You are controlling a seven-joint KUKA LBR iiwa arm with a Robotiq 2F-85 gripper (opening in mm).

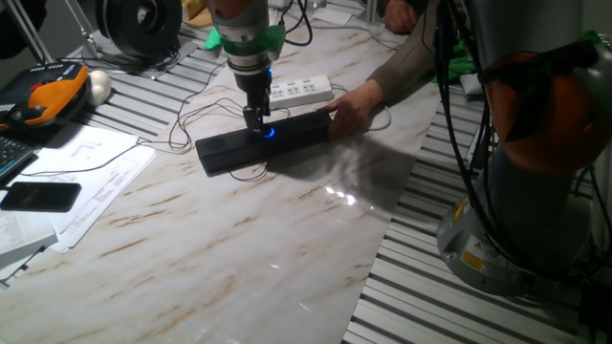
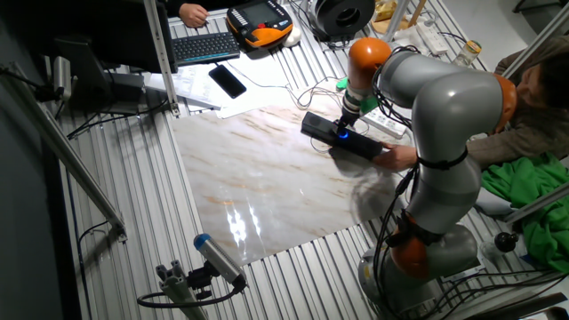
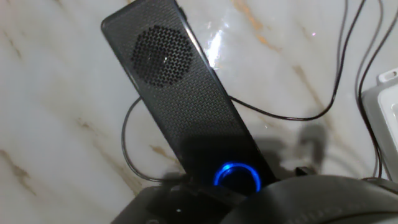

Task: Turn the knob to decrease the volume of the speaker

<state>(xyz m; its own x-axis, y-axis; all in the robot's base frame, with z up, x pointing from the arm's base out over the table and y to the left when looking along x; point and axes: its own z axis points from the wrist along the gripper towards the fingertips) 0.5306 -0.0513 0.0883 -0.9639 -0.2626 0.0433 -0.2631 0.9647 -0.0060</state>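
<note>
The speaker (image 1: pixel 263 140) is a long black bar lying on the marble tabletop. It also shows in the other fixed view (image 2: pixel 331 133) and in the hand view (image 3: pixel 180 93). The knob (image 1: pixel 269 132) glows blue at its middle, and shows in the other fixed view (image 2: pixel 343 135) and low in the hand view (image 3: pixel 237 177). My gripper (image 1: pixel 254 121) points straight down right at the knob, also seen in the other fixed view (image 2: pixel 345 124). Its fingers are well apart. The blue ring shows uncovered just beside them. A person's hand (image 1: pixel 352 108) holds the speaker's right end.
A white power strip (image 1: pixel 301 92) lies just behind the speaker, with thin cables (image 3: pixel 292 115) looping around it. A black phone (image 1: pixel 38 196), papers and an orange pendant (image 1: pixel 53 96) lie at the left. The person's arm reaches in from the back right.
</note>
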